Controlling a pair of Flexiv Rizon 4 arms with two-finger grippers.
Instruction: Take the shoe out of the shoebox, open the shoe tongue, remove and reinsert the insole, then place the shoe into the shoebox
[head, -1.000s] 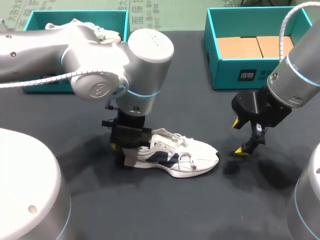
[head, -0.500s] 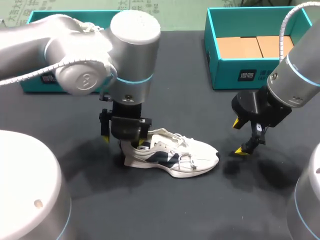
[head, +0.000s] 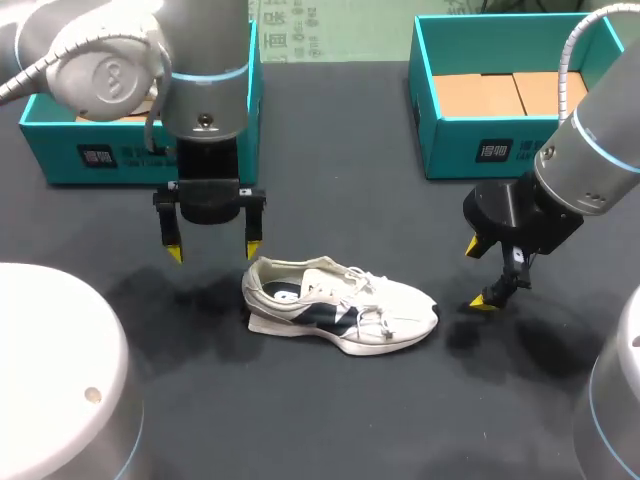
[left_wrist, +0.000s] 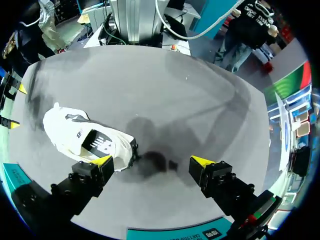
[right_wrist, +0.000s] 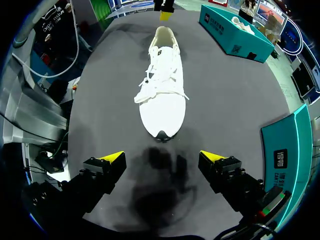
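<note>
Bright, even overhead light lays soft dark shadows on the table (head: 330, 420) around the shoe (head: 340, 305).

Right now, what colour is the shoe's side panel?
Dark navy, on the white lace-up shoe; head view shows it best.

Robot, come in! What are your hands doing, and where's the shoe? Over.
Left gripper open, near the heel. Right gripper open, off the toe. Shoe upright on table, neither gripper touching it.

Small white print (head: 493, 152) on the right shoebox (head: 450, 160) and left shoebox (head: 55, 162) is unreadable.
</note>
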